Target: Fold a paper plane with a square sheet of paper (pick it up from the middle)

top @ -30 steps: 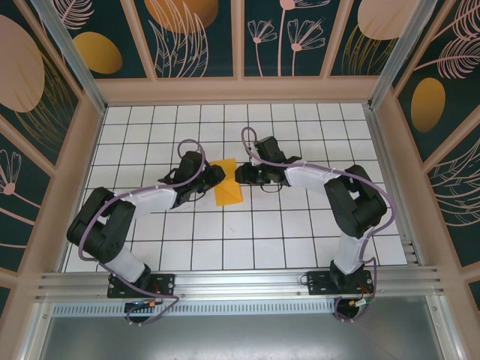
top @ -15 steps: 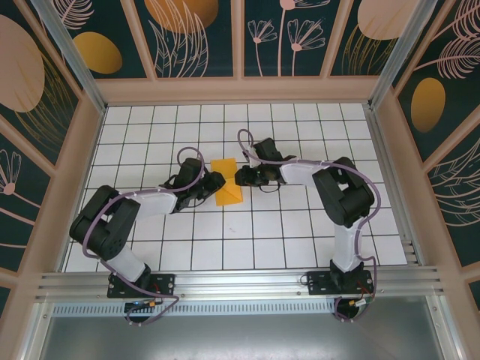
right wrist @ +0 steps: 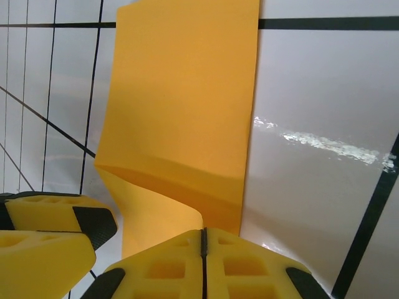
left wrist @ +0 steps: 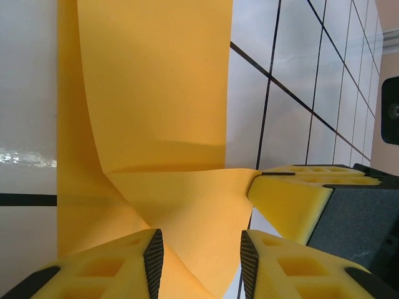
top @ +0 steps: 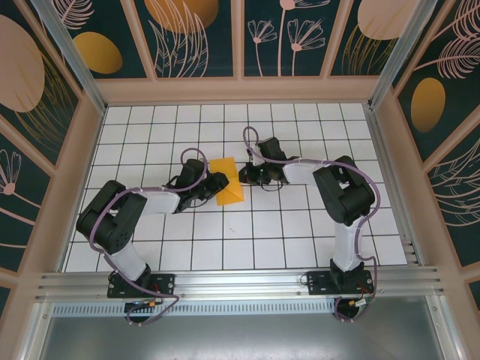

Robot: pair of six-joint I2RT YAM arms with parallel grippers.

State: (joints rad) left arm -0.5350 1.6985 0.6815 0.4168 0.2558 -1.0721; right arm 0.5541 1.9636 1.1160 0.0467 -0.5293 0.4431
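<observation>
Pinching sheet [top: 227, 191], right hand [right wrist: 202, 258], left hand [left wrist: 201, 255] parted

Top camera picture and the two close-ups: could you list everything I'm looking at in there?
paper sheet: one, orange-yellow, partly folded, mid-table between the two pincers
table: one, white tiles with black grid lines, centre
wall panels: several, dark teal with painted plants and ovals, around the table
metal rail: one, silver, near edge
left arm: one, black and grey, reaching in from the near left
right arm: one, black and grey, reaching in from the near right
left pincer: one, yellow fingers, open, paper between them
right pincer: one, yellow fingers, shut on the paper's edge
</observation>
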